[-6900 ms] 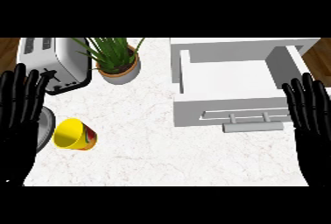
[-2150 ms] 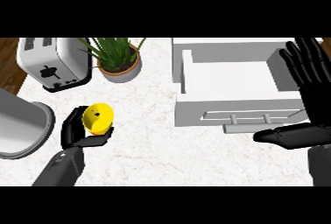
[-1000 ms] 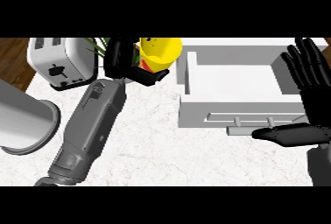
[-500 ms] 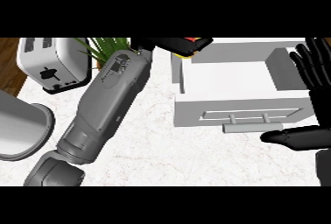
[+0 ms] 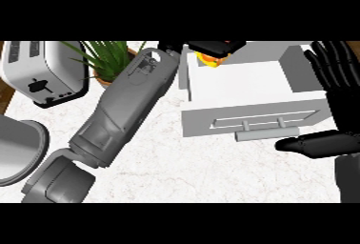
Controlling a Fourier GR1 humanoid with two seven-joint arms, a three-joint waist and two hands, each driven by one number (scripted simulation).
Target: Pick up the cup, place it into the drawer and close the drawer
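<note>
Cup is held over the far left corner of the open drawer, pinched by the curled fingers of the left hand, which hide most of it. Left forearm is stretched diagonally across the counter. Right hand is seen at the drawer's right side, fingers spread straight. Toaster and plant are noted at far left.

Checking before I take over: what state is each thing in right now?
drawer: open, pulled out.
cup: held above the drawer's back left corner, not yet set down.
left hand: shut on the cup.
right hand: open, beside the drawer's right side.
plant: upright.
</note>
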